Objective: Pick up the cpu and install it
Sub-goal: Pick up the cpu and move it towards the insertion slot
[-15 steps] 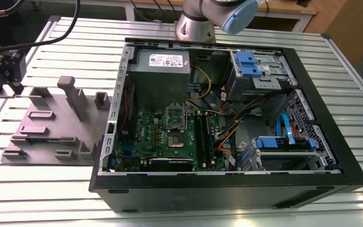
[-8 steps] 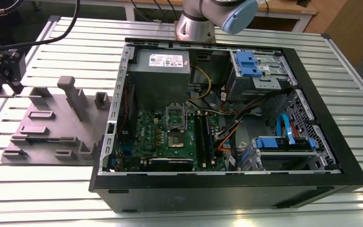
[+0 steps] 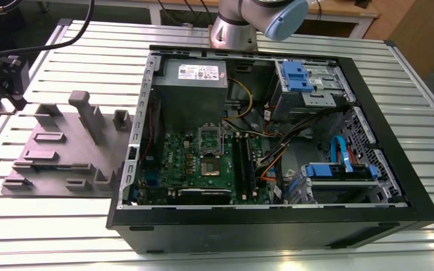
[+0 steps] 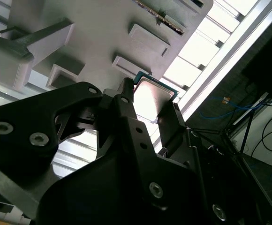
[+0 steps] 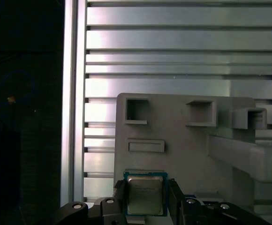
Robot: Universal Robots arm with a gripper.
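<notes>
1. The cpu (image 5: 145, 196) is a small flat square with a silvery-grey top and a thin teal rim.
2. It sits between the gripper's (image 5: 146, 188) fingers (image 5: 120, 192), over the grey fixture (image 5: 183, 140).
3. Both fingers seem clamped on its opposite edges.

1. The cpu (image 5: 145, 194) was a small, flat, square chip with a silvery-grey metal top and a thin green rim.
2. It lay flat between two dark fingers (image 5: 119, 194), which met its opposite edges in both wrist views.
3. It was at the edge of the grey holder block (image 5: 183, 150); whether it rested on the block could not be told.
</notes>
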